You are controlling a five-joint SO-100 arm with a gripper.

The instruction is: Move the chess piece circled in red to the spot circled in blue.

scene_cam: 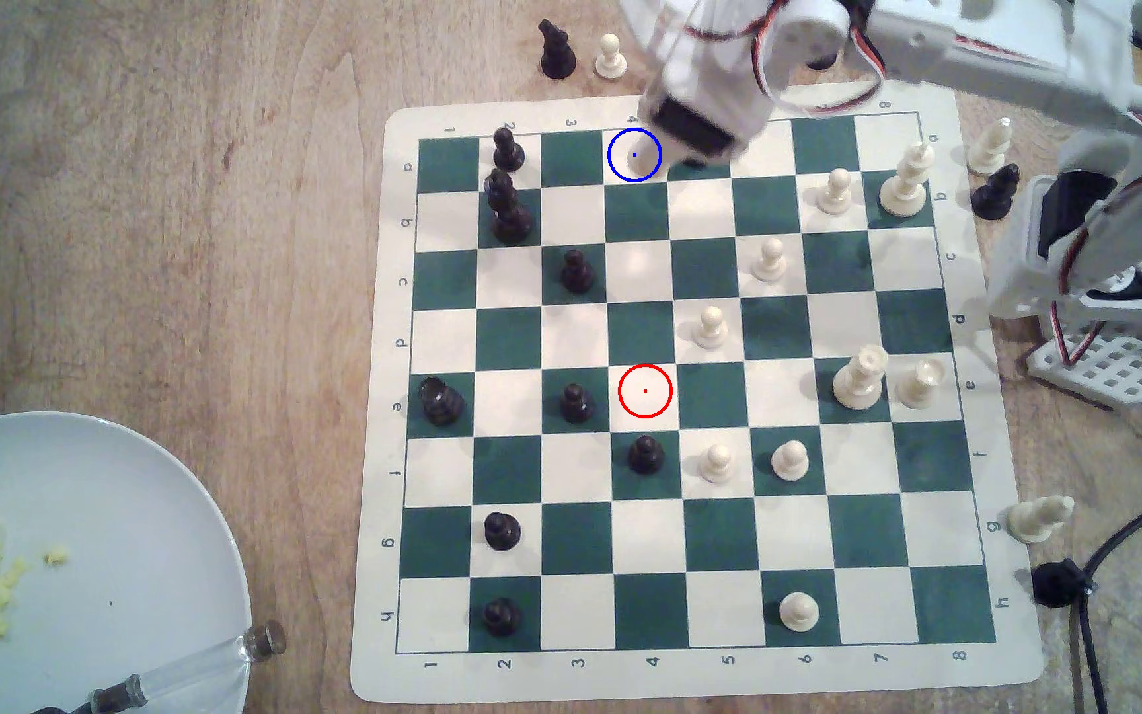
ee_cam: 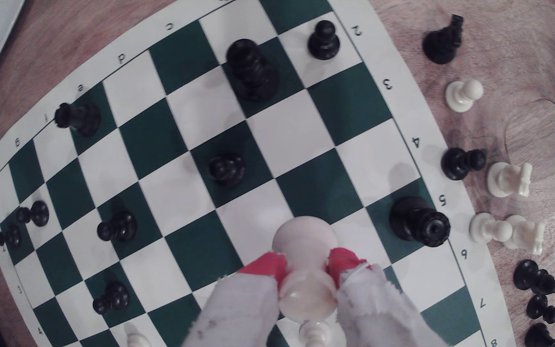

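Woodgrain of a worn brown table is seen beneath everything, its surface streaked and knotted. On it a flat roll-up chessboard is spread, a matte cream mat printed with dark green squares and bordered by small numerals and letters. A smooth pale blue plate is cut off at the exterior view's lower left corner, with crumbly yellow food scraps on it. The white plastic arm, looped with red and white wires, is stretched in from the exterior view's upper right.

The gripper is seen in the wrist view with red-tipped fingers wrapped in frayed white cloth, closed against both sides of the chess piece, a glossy cream-white piece with a round flared base and a narrow waist; its top is too close and blurred for notches to be made out. In the exterior view the gripper's black end is placed just beside the spot, a cream square ringed in thin blue with a centre dot, at the board's far edge. The red-ringed square is bare cream. Glossy black pawns and rounded cream pawns are scattered over the board.
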